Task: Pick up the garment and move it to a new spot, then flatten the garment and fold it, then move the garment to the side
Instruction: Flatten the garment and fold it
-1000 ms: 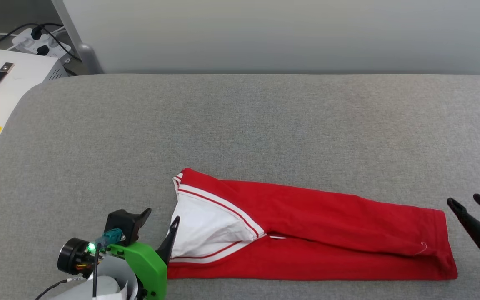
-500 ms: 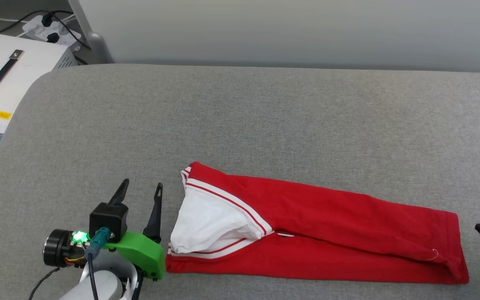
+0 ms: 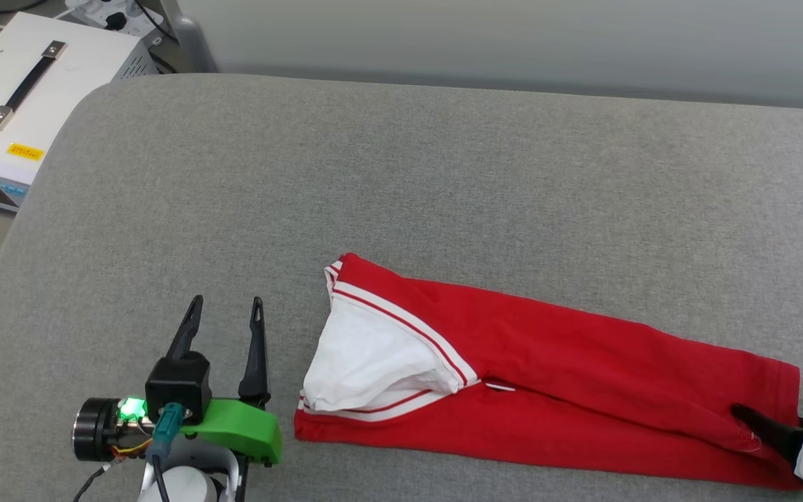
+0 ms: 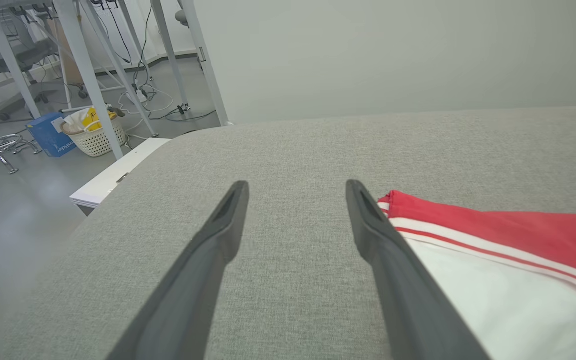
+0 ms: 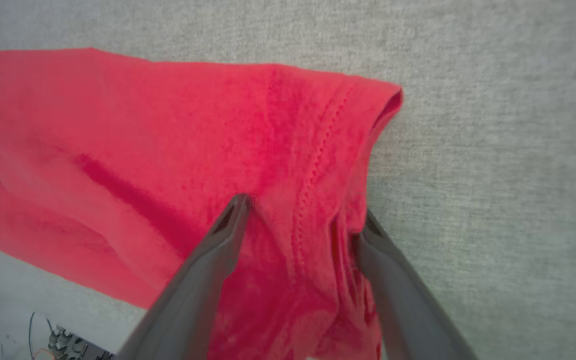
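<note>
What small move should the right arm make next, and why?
Probably close the right gripper: its open jaws straddle the bunched hem end of the garment, so closing should pinch it. The left gripper stands open beside the white end, not touching.

We count one red jersey garment [image 3: 583, 376], with some white cloth [image 3: 373, 355] showing. Two tools, the left tool [image 3: 227, 301] and the right tool [image 5: 303, 209], with two long dark fingers [image 4: 218, 240] each, four in all. One grey fabric-covered tabletop [image 3: 443, 174]. One white box-shaped case [image 3: 88, 59] with one black strap handle [image 3: 27, 87] and one yellow sticker [image 3: 26, 150]. On the floor there's one white perforated basket [image 4: 97, 141] and one blue carton [image 4: 50, 141].
</note>
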